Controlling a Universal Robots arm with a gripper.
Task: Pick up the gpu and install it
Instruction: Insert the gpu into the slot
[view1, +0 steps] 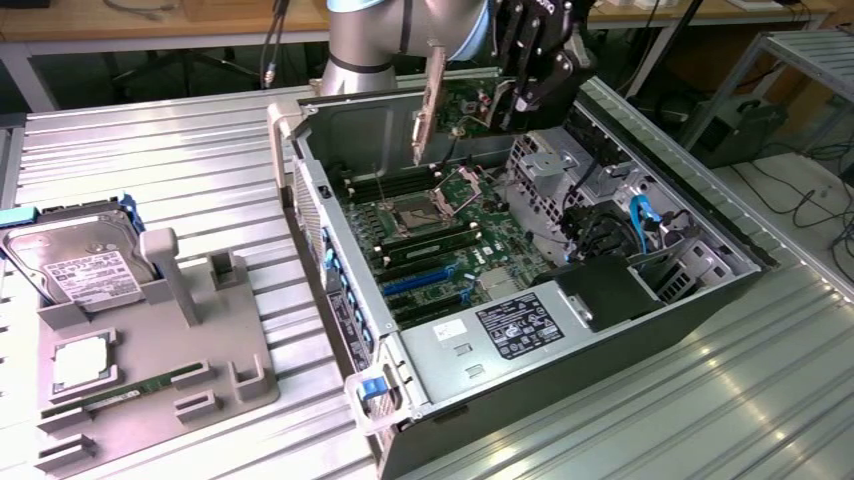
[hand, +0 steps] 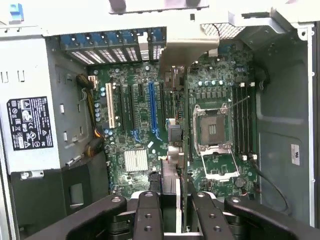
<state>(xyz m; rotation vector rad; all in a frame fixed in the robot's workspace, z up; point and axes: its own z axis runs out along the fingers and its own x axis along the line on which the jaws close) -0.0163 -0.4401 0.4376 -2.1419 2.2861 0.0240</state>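
Reading from the exterior view's left: sitting on the grey fixture tray (view1: 200, 370), well apart from the work, a hard drive (view1: 80, 265) and a narrow RAM stick (view1: 114, 398), neither being touched. Moving across to the open computer case (view1: 400, 380): lying on its side with the motherboard (view1: 441, 235) exposed and the blue expansion slot (view1: 420, 283) standing empty, nothing seated along the slot row. Moving further towards the exterior view's right, above the far end of the case: hanging from the gripper (view1: 523, 100), the gpu (view1: 434, 95), carried on edge with its silver end bracket pointing down towards the board and clear of it. Looking through the wrist view: clamping the gpu (hand: 172, 170) between the two fingers (hand: 149, 215), one pad on each face, with the card running edge-on away from the camera over the region between the processor socket (hand: 212, 127) and the blue slot (hand: 152, 107) — apparently nearer the socket than the slot, though not certain from this angle. Judging progress: pick-up looking complete, with the card lifted and brought over the case; installation not yet done, the card touching neither slot nor board and not yet sitting in the rear bracket opening.
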